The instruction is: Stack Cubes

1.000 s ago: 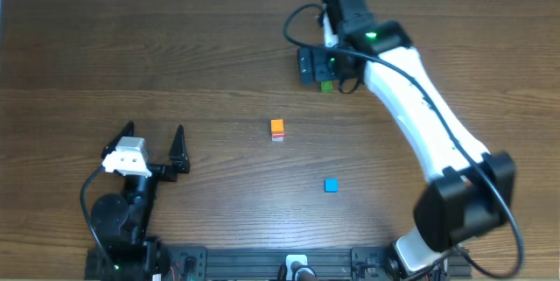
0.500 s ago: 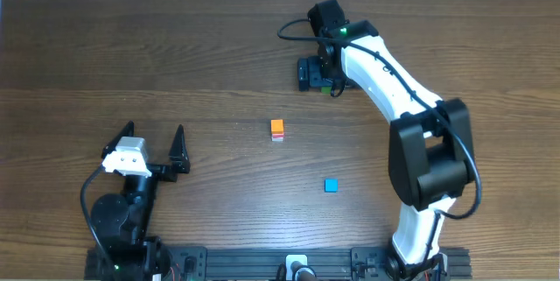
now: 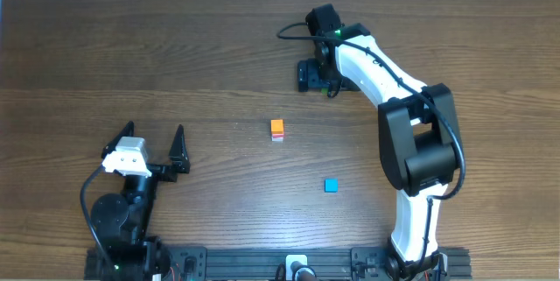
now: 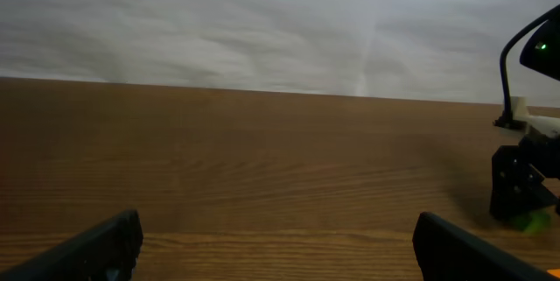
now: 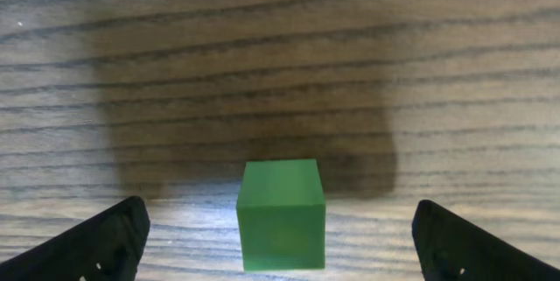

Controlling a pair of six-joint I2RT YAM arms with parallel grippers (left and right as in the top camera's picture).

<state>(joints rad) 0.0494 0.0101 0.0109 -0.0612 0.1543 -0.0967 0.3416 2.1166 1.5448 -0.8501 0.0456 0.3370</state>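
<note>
Well, nearest the arm bases the left gripper (image 3: 154,129) rests with its fingers spread wide, holding nothing. Farther out lies a blue cube (image 3: 331,185), then an orange cube (image 3: 277,127), well apart. Farthest off, the right gripper (image 3: 319,80) hangs over the green cube (image 5: 281,214), fingers spread either side, not touching it.

green cube (image 5: 281,214) | flanks: bare table (image 5: 262,53) | right tool (image 5: 280,233) straddles, not touching

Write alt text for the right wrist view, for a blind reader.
A small green cube rests on the brown wood-grain table, centred between the two black fingers of the open right end effector, untouched. A dark shadow lies on the wood around it.
</note>
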